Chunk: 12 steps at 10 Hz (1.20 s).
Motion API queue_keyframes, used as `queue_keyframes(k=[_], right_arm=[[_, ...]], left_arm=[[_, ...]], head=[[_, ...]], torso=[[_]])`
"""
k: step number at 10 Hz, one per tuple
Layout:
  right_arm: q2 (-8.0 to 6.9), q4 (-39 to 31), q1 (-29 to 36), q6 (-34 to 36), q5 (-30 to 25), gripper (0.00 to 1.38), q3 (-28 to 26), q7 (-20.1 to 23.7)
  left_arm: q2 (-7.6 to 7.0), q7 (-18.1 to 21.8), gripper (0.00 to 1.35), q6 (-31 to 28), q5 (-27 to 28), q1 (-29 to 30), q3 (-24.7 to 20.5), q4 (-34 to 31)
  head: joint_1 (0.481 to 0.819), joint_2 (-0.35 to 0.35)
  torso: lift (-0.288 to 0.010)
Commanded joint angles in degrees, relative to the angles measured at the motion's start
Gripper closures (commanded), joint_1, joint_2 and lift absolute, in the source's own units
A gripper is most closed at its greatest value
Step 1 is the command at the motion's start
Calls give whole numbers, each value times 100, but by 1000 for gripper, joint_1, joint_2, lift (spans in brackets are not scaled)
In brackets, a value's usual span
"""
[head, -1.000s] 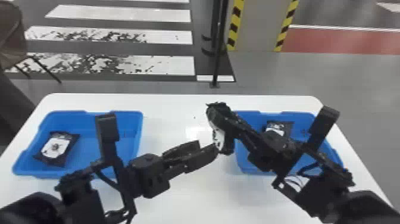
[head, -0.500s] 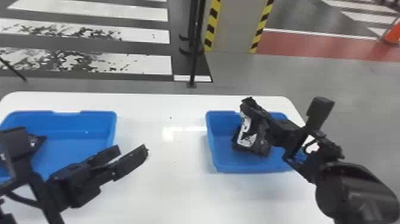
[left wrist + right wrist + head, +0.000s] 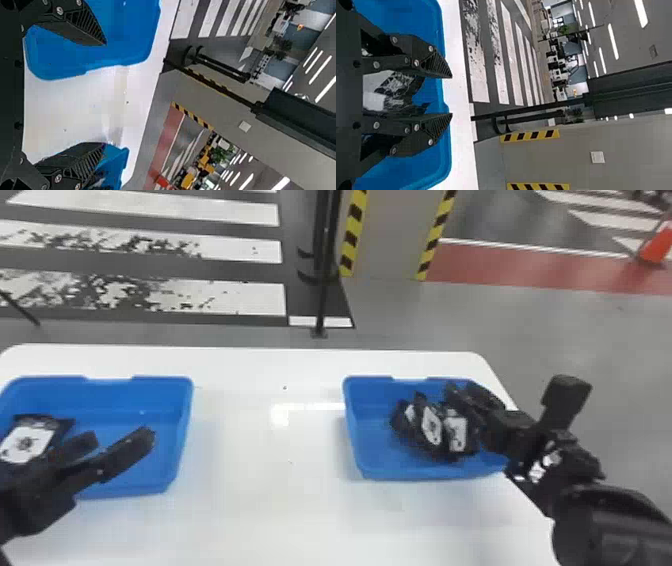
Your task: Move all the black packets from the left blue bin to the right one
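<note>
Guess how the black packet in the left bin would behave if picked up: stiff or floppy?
The packet is probably somewhat floppy, as its dark margin looks thin and uneven around the white label. It seems unlikely to roll, lying broad side up.

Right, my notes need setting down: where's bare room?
Bare: the white tabletop between the left blue bin and the right blue bin. Crowded: the right bin, with black packets by the right gripper; the left bin, with a black packet near the left gripper.
</note>
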State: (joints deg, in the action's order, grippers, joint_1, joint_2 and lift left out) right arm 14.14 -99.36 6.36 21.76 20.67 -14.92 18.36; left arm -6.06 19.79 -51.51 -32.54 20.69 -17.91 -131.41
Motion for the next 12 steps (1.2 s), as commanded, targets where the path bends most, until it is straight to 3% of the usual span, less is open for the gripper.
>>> queue_keyframes(k=[1, 3, 6, 9, 12], right_arm=[[-96, -688, 517, -348, -113, 99, -5, -8], [-439, -2165, 1670, -953, -776, 202, 29, -16], [-790, -3627, 3316, -1192, -867, 211, 497, -25], [-729, -4091, 4061, -1122, -319, 214, 989, -16], [-693, -4007, 3977, -981, -227, 214, 1034, 72]], left_arm=[[-9, -45, 151, -150, 409, -101, -243, 0], [9, -142, 151, -361, 946, -256, -597, 0], [-62, -291, 151, -642, 1437, -776, -791, 422], [-264, -484, 151, -1177, 1997, -1592, -643, 1111], [-273, -1003, 151, -1992, 2466, -2281, -574, 1617]], head=[[695, -161], [695, -104], [695, 79], [695, 208], [695, 307]], torso=[[-140], [-140], [-140], [-140], [-140]])
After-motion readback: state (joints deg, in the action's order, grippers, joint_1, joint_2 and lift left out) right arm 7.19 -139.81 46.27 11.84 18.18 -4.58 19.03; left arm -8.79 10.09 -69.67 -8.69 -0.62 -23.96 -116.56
